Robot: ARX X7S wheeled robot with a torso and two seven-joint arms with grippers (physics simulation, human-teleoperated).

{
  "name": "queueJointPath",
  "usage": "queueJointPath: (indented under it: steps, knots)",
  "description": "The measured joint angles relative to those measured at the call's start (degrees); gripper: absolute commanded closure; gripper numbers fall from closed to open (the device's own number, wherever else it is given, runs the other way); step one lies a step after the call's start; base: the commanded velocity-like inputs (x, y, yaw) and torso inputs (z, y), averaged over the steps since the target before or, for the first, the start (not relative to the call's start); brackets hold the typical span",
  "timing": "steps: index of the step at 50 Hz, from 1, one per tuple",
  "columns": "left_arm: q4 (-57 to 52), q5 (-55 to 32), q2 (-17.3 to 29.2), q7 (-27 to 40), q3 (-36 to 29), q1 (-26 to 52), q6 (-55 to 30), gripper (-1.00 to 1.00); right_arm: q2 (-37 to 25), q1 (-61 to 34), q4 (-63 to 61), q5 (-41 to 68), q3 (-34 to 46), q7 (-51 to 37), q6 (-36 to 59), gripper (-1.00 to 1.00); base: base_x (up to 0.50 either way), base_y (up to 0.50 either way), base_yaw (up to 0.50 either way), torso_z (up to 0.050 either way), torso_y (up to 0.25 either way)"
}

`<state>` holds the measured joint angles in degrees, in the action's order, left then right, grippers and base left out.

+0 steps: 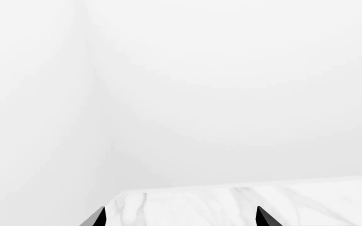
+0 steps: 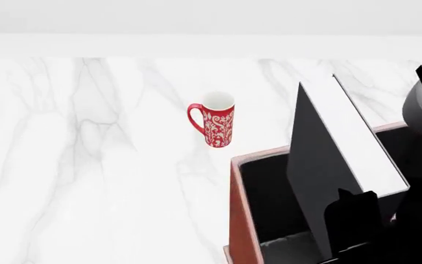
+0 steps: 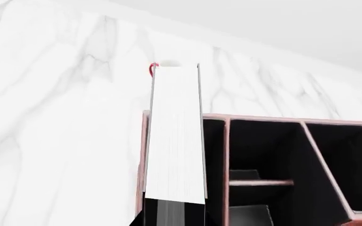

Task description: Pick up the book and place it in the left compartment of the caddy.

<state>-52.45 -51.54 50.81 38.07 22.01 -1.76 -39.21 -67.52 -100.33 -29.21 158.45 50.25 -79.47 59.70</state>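
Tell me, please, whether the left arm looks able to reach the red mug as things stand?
Probably yes. The red mug stands alone on open marble table, apart from the caddy, and the left gripper appears open with nothing between its fingertips; reach itself is uncertain.

In the head view the caddy (image 2: pixel 234 220) runs off the frame at 4 to 6 o'clock, so its far sections go unseen. The book (image 2: pixel 321 181) hides part of its black interior, and the right gripper (image 2: pixel 354 220) covers the book's lower end; its jaws merge with the dark cover.

The right wrist view shows only a red sliver of the mug (image 3: pixel 152 68) behind the book.

The left wrist view cuts the left gripper (image 1: pixel 179 217) to two black fingertips.
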Motion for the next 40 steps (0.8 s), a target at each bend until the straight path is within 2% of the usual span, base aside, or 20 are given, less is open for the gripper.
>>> queueJointPath:
  steps: [20, 40]
  knots:
    - [-0.03, -0.11, 0.28, 0.27, -0.21, -0.14, 0.22, -1.00, 0.24, 3.32, -0.83, -1.94, 1.99, 1.76, -0.53, 1.00, 0.00, 0.00, 0.00, 0.001, 0.001]
    - [-0.04, -0.12, 0.51, 0.46, -0.28, -0.38, 0.57, -1.00, 0.38, 9.70, -0.20, -9.41, 1.89, 7.77, -2.87, 1.00, 0.00, 0.00, 0.00, 0.001, 0.001]
